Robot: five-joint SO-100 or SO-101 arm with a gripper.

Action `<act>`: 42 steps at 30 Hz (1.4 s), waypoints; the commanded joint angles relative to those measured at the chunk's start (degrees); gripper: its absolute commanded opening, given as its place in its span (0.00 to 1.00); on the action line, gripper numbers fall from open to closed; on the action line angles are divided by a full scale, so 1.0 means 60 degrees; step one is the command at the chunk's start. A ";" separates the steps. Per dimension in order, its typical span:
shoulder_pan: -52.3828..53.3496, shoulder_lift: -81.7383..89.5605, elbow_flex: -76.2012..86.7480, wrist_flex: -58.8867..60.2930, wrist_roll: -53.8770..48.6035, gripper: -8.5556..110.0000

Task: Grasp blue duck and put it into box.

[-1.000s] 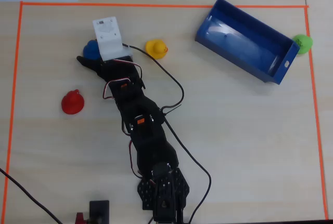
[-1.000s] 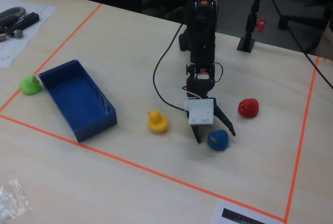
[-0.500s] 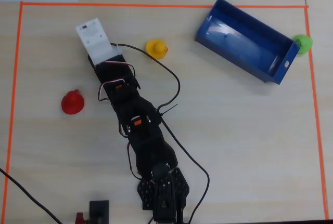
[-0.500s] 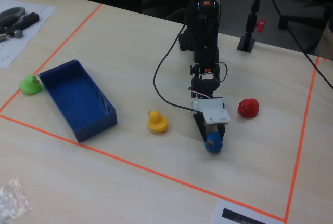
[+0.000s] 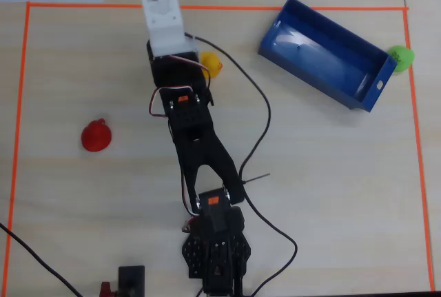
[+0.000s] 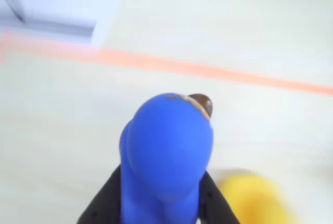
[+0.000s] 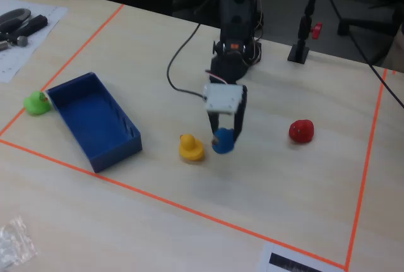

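Gripping the blue duck point(image 6: 166, 156) between closed gripper point(image 7: 223, 138) fingers, seemingly lifting just clear of the table beside the yellow duck point(image 7: 190, 147), with carrying to the box point(image 7: 69, 93) remaining.

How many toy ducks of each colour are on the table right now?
blue duck: 1, held in the gripper
yellow duck: 1
red duck: 1
green duck: 1
Total: 4 ducks
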 commanded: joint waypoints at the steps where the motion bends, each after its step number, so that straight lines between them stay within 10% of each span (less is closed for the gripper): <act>1: 0.1875 0.1465 -0.2344 0.3062 0.0176 0.07; 15: 0.6475 -0.4263 -1.1206 0.8262 0.0557 0.07; 31: 0.7119 -0.7866 -1.1616 0.6738 -0.0015 0.09; 42: 0.7368 -0.7544 -1.1851 0.7134 -0.0190 0.28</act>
